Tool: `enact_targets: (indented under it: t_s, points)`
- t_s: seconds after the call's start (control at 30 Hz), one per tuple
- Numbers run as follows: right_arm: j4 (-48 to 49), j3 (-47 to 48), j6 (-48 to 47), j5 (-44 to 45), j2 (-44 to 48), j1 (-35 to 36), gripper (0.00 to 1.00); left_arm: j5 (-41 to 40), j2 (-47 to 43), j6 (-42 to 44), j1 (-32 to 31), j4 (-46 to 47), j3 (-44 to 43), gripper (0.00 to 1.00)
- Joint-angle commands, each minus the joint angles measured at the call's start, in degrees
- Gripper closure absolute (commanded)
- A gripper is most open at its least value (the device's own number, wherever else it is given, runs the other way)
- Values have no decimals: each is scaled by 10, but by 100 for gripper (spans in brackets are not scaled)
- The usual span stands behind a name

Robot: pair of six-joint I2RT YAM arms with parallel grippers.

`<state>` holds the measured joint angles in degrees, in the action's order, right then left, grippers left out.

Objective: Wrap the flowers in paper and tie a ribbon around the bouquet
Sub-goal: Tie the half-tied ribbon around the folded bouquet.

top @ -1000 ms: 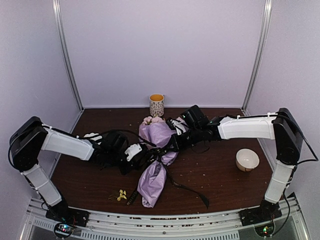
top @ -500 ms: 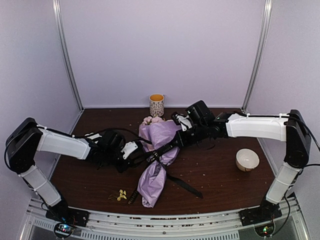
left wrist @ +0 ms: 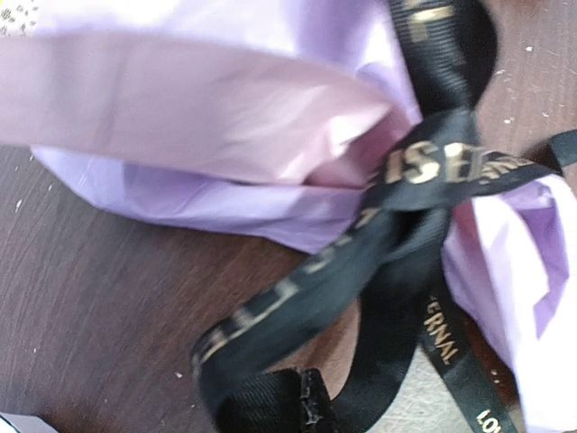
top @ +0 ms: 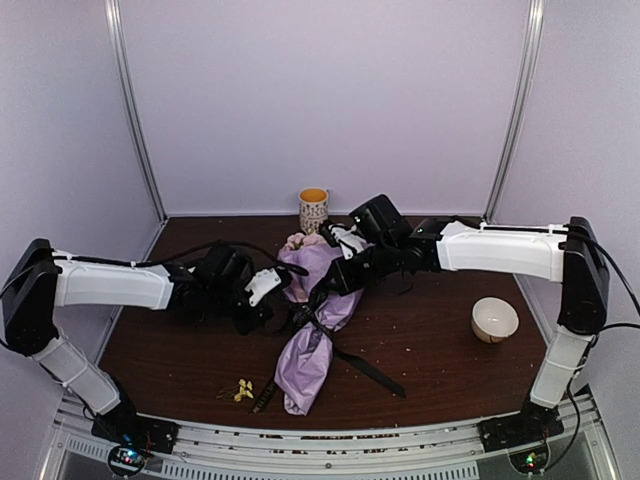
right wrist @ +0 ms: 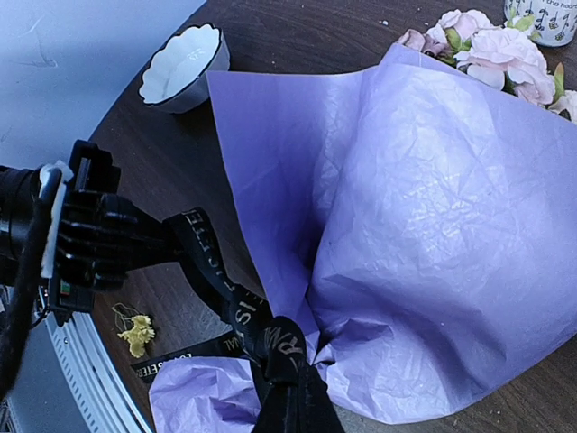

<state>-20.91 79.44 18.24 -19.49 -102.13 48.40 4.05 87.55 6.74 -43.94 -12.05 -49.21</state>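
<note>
Nearest the arm bases, a few loose yellow blossoms (top: 242, 390) lay on the table (top: 430, 340) just left of the bouquet (top: 305, 352), whose narrow end pointed at the near edge. Its long axis ran near to far, tipped slightly right, and the ribbon (top: 356, 363) trailed one loose tail off to the right over the wood. At the pinched waist the ribbon crossed itself in a half-made knot, and the coming pull turned on that spot. The waist sat between the two grippers, the left gripper (top: 278, 298) just to its left and the right gripper (top: 328, 292) just beyond it to the right. Any tightening pull would therefore run across the bouquet's length. Both sat about equally close. Each gripper was clamped on a strand of ribbon, as the wrist views showed black band running from the knot into either set of fingers. Beyond the waist the paper (right wrist: 433, 225) flared wide, with the flowers (top: 303, 241) showing at its far rim, close to a patterned cup (top: 313, 210). A white bowl (top: 494, 319) stood well apart on the right. Against the second before, the left arm had stretched out straighter and raised its gripper a little, the right gripper had risen slightly too, and the loose tail had stayed about as long.
</note>
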Motion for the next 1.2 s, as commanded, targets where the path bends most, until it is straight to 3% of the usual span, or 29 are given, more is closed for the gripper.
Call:
enact_targets:
  t_s: [0.0,0.1,0.23,0.47,0.73,1.17]
  points:
    - [-8,13,-8,-4,-10,2,100,1,-7,5,-7,-5,-17,100]
    - [1,-32,-3,2,16,-7,100,-27,-4,-14,5,5,-2,100]
    - [52,-177,49,21,84,-54,100,-16,34,-62,59,-11,12,100]
    - [116,-386,99,18,162,-120,100,11,93,-102,67,-19,18,100]
    - [148,-447,119,-5,168,-173,100,35,75,-140,115,-9,48,100]
    - [141,-494,115,2,195,-230,100,41,74,-144,122,-5,55,100]
